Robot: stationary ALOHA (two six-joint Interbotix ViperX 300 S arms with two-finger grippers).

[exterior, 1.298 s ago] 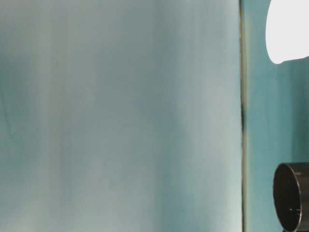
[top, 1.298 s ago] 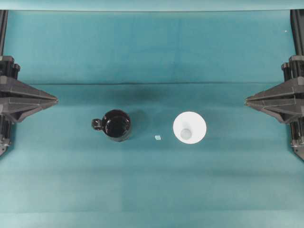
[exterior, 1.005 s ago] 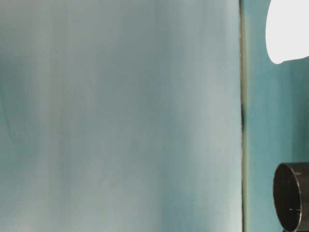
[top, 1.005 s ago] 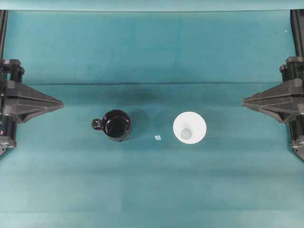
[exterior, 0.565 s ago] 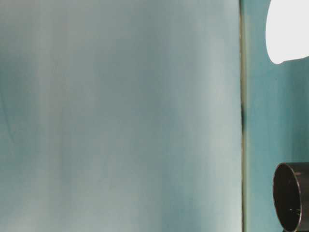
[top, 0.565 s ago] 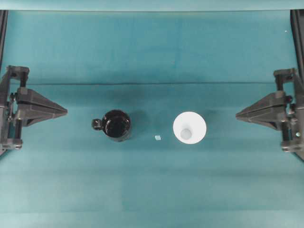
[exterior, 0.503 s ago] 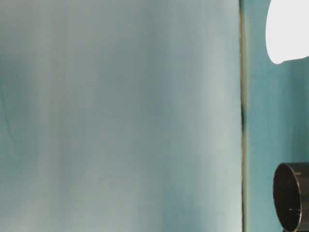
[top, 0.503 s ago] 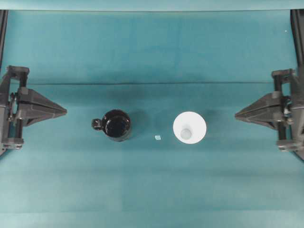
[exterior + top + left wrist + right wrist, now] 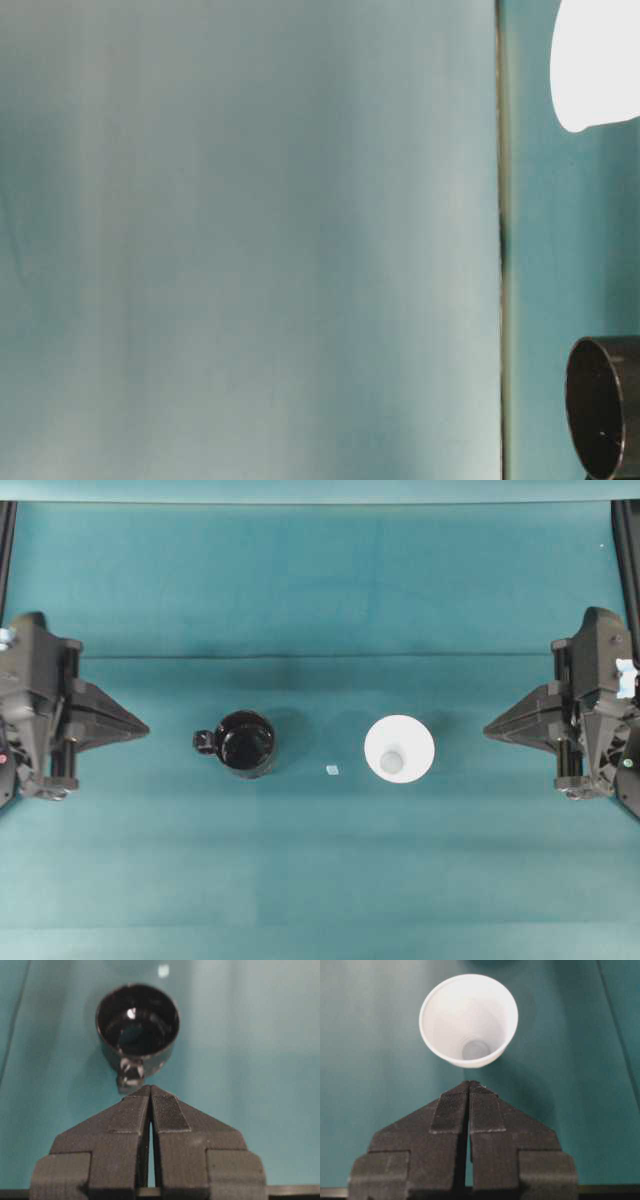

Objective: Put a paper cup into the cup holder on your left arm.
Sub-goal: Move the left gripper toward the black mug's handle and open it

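Note:
The white paper cup (image 9: 399,749) stands upright right of the table's middle, seen also in the right wrist view (image 9: 468,1019) and as a white blur (image 9: 598,60) at table level. The glossy black cup holder (image 9: 245,743) stands left of it, its small handle (image 9: 130,1075) pointing toward my left gripper. My left gripper (image 9: 146,725) is shut and empty at the left edge, well short of the cup holder (image 9: 137,1022). My right gripper (image 9: 487,730) is shut and empty at the right edge, apart from the paper cup. Both fingertip pairs (image 9: 150,1088) (image 9: 469,1083) meet at a point.
A tiny pale scrap (image 9: 332,770) lies on the teal cloth (image 9: 320,880) between the two cups. A fold line in the cloth (image 9: 320,657) runs across behind them. At table level the black holder's rim (image 9: 605,405) shows at the lower right.
Both arms have come inward from the table's sides toward the cups, grippers staying shut. The paper cup and the cup holder have not moved.

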